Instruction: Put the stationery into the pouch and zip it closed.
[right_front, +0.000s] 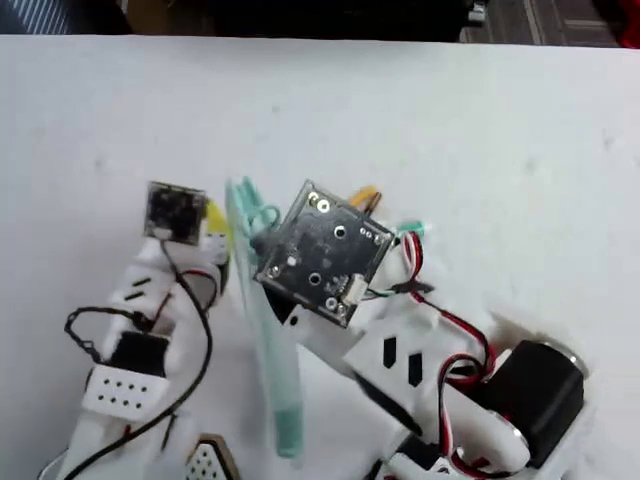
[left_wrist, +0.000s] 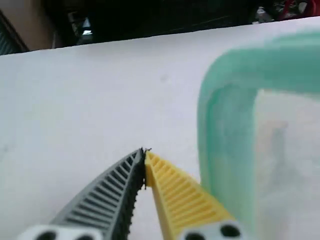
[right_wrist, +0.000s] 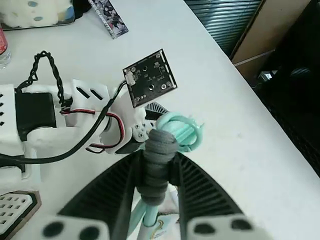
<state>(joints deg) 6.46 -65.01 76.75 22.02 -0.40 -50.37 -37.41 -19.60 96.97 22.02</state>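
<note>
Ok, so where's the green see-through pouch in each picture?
High view: the pouch stands on edge in the middle, between the two arms.
Left wrist view: its green rim looms close beside the left gripper's yellow finger.
Right wrist view: its green loop sits at the right gripper's tips.
Shared landmark: that yellow finger, left of the pouch from above.

Mint-green pouch (left_wrist: 220, 125), panel seemingly clear, grey cord (right_wrist: 159, 150), white table (left_wrist: 75, 100), left jaws grey and yellow, right jaws black.
</note>
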